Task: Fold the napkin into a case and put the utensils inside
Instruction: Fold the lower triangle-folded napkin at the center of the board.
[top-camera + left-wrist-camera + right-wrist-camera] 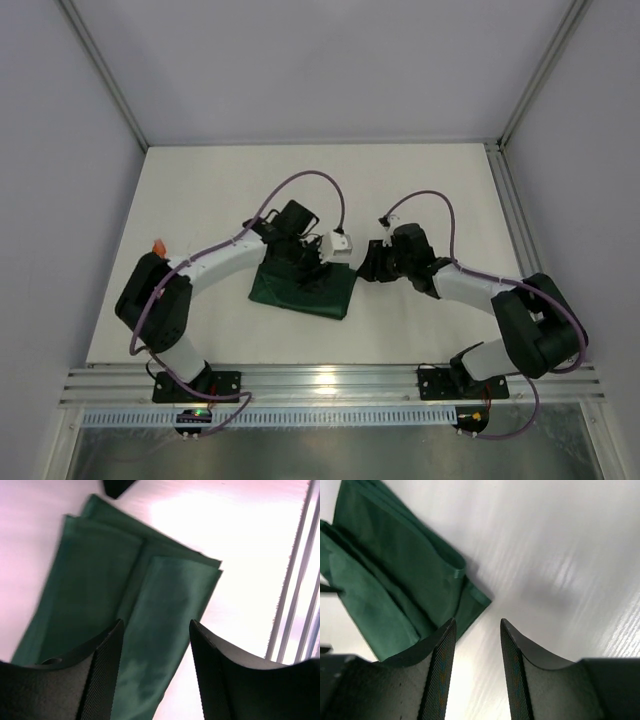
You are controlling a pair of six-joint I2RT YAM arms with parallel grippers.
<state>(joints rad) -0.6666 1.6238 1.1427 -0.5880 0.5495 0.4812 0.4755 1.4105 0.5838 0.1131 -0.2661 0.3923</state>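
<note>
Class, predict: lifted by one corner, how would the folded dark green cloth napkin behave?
The folded dark green cloth napkin probably droops and unfolds: its layers lie loose. Pushed, it likely bunches instead of sliding; soft creases show.

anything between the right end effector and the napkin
Nothing visible. The right end effector hangs open just beside the napkin, with only bare table between it and the cloth's nearest corner.
</note>
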